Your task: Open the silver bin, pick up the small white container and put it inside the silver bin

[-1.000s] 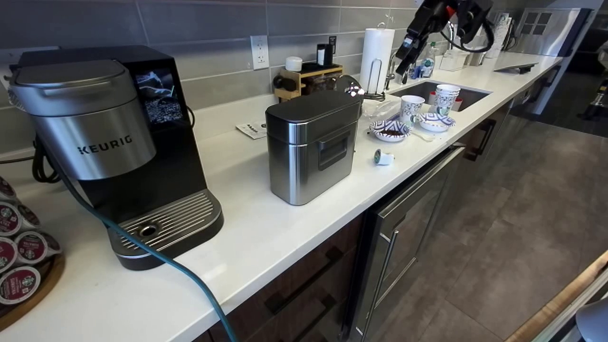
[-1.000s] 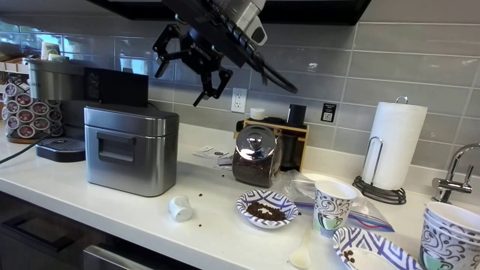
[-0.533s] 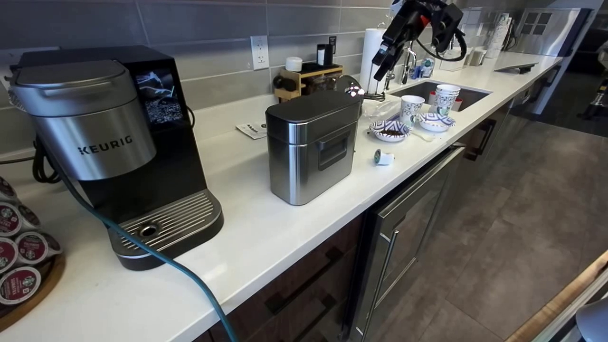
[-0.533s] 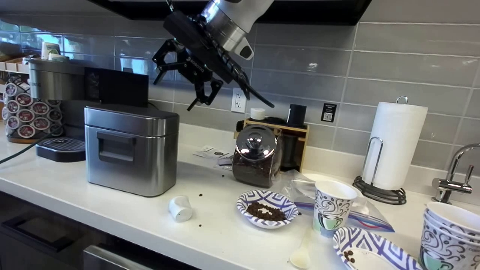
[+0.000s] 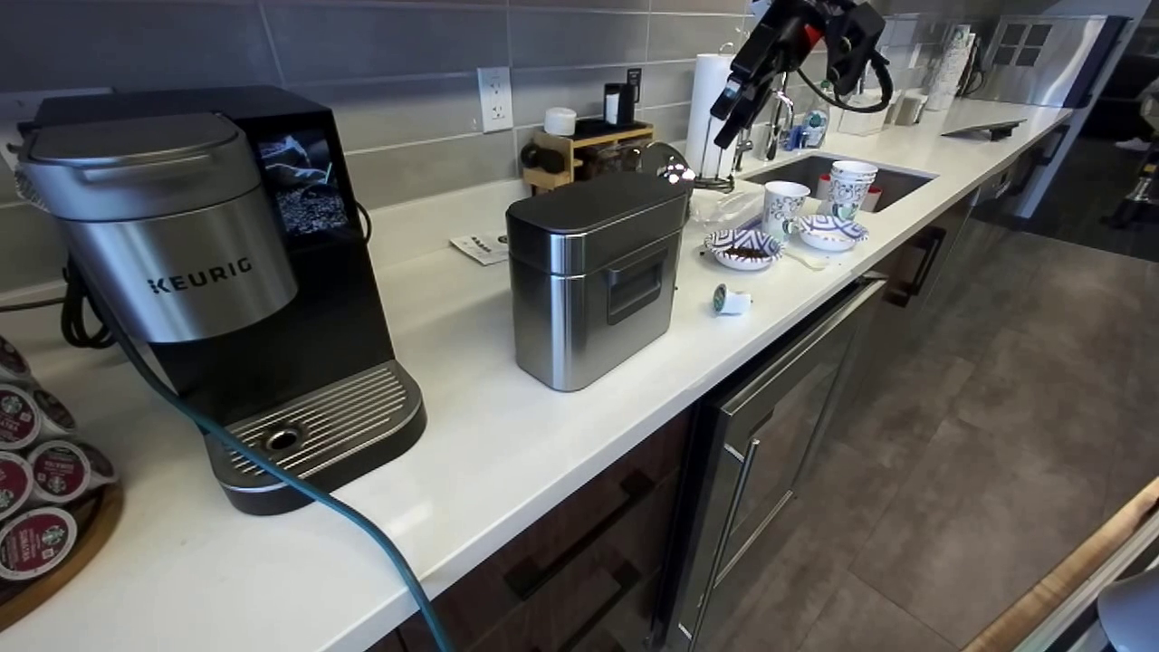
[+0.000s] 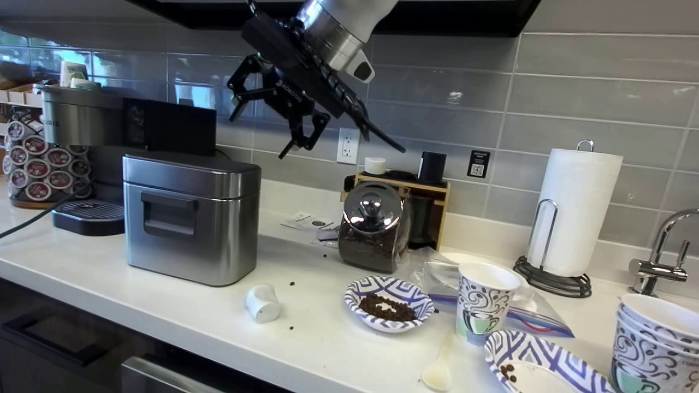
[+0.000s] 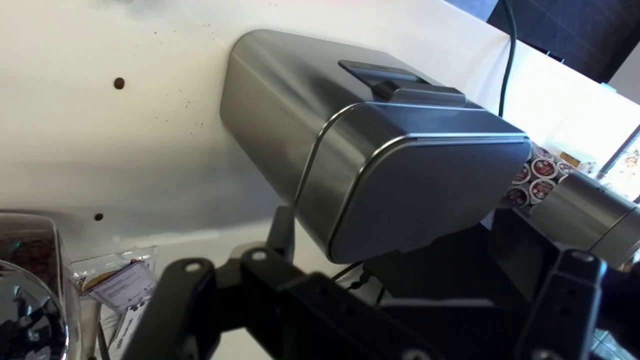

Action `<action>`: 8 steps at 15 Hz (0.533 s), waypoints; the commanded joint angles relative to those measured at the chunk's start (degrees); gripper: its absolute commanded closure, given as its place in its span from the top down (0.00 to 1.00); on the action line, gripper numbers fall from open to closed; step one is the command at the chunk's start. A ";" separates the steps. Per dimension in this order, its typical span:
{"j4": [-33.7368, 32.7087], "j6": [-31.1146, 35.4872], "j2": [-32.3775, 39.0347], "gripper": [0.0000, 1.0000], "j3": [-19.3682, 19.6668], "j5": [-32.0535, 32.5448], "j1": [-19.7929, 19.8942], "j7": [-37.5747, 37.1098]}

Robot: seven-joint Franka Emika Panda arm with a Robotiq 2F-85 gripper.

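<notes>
The silver bin [image 5: 579, 330] stands on the counter with its dark flat lid [image 5: 598, 201] closed; it also shows in an exterior view [image 6: 180, 251] and the wrist view [image 7: 280, 110]. The small white container [image 6: 262, 303] lies on its side on the counter beside the bin, and shows in an exterior view [image 5: 732, 301]; I cannot make it out in the wrist view. My gripper [image 6: 257, 136] is open and empty, in the air above the height of the bin's lid, apart from it. In the wrist view the gripper [image 7: 395, 222] has its fingers spread wide, with the lid showing between them.
The Keurig machine [image 5: 208, 272] stands beside the bin. A lidded glass jar [image 6: 371, 234], a patterned bowl [image 6: 389, 322] of dark beans, a paper cup [image 6: 483, 305] and a paper towel roll [image 6: 581, 213] stand on the bin's other side. A teal cable [image 5: 272, 471] crosses the counter.
The arm has swung closer to the bin and tilted, moving left in an exterior view, mostly in the earlier half second. The gripper stays open. The bin and the white container have not moved.
</notes>
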State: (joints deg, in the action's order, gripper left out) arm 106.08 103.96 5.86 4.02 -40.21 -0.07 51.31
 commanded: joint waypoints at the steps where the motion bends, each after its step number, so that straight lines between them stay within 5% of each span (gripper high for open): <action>1: -1.46 5.92 0.93 1.00 -2.83 0.14 -0.22 -0.25; 8: -8.14 10.39 6.96 1.00 -8.28 -4.35 -0.88 2.01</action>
State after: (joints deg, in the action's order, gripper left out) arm 101.60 114.07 8.80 -2.94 -41.21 -1.22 51.57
